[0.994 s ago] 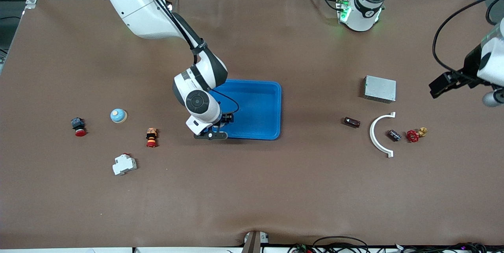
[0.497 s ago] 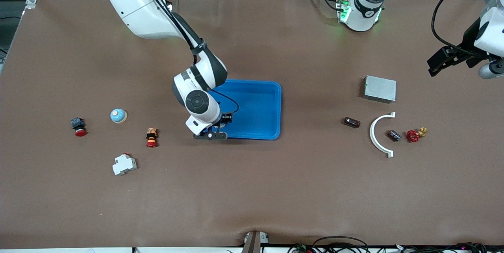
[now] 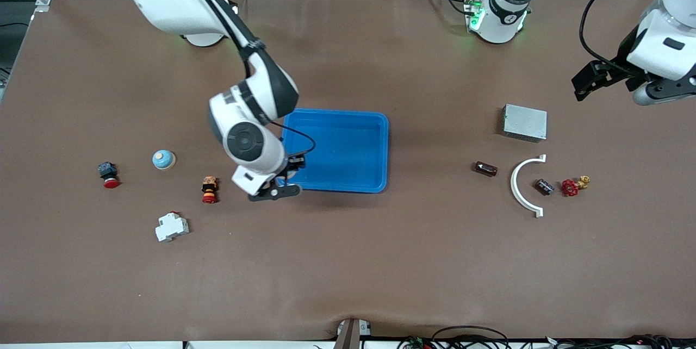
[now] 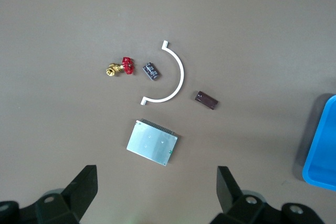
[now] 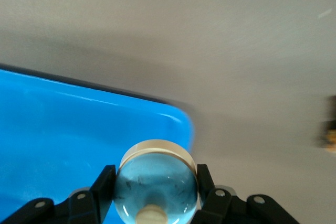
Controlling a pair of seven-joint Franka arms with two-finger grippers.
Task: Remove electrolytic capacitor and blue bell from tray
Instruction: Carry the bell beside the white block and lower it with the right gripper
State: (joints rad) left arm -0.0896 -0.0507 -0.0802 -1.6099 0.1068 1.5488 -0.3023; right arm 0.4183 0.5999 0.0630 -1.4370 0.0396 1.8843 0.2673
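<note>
The right gripper (image 5: 155, 192) is squeezing the blue bell (image 5: 156, 186) between its two fingers, one on each side of the round dome. The bell looks small, light and hard, with a smooth shiny top, so I think it could slip. Holding it low on its sides, just above the pale rim, seems the safest spot. The claw is hanging over the corner of the tray (image 3: 353, 145) that is toward the right arm's end of the table. The right arm is bending down from its base, with its wrist tipped over that corner.

The left gripper (image 4: 157, 192) is wide open and holding nothing. It is waiting up high over the grey box (image 4: 152, 145). The electrolytic capacitor (image 3: 544, 186) is already lying on the table inside the white curved piece (image 3: 523, 186).
</note>
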